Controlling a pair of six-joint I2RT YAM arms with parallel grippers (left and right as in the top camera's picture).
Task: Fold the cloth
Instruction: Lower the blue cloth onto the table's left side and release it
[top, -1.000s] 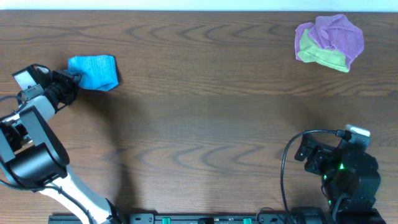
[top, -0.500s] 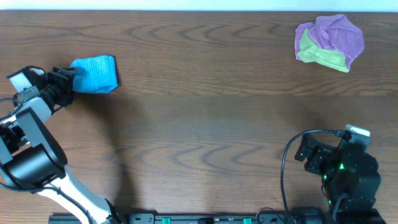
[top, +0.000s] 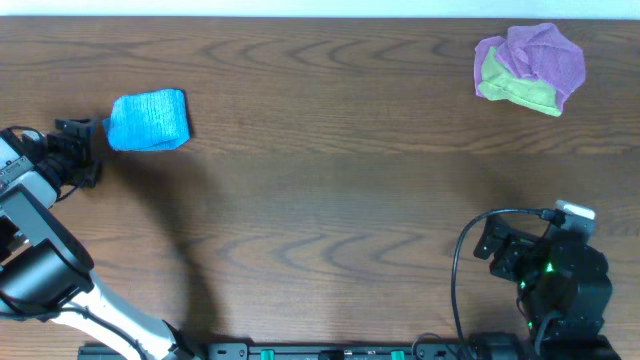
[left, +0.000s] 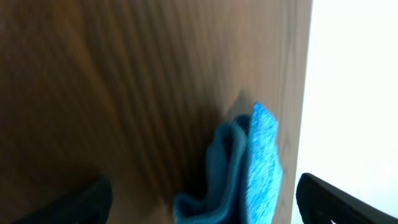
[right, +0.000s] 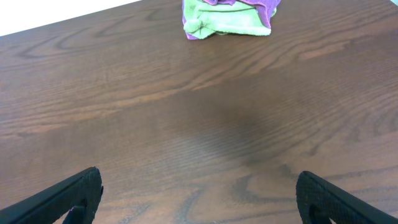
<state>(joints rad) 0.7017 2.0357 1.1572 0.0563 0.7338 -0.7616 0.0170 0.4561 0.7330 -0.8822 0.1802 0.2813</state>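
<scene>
A blue cloth (top: 148, 120) lies folded into a small rectangle at the table's left side. My left gripper (top: 92, 152) stands open just left of it, apart from the cloth, with nothing held. In the left wrist view the folded blue cloth (left: 249, 174) shows its layered edge between and beyond the spread fingertips (left: 84, 200), close to the table edge. My right gripper (right: 199, 199) is open and holds nothing, resting over bare wood at the near right (top: 492, 245).
A crumpled pile of purple and green cloths (top: 530, 68) sits at the far right, also visible in the right wrist view as the cloth pile (right: 227, 15). The table's far edge runs beyond the blue cloth.
The left gripper opened, let go of the blue cloth and drew back to the left and toward the near side. The cloth stayed put. The right arm has not moved.
</scene>
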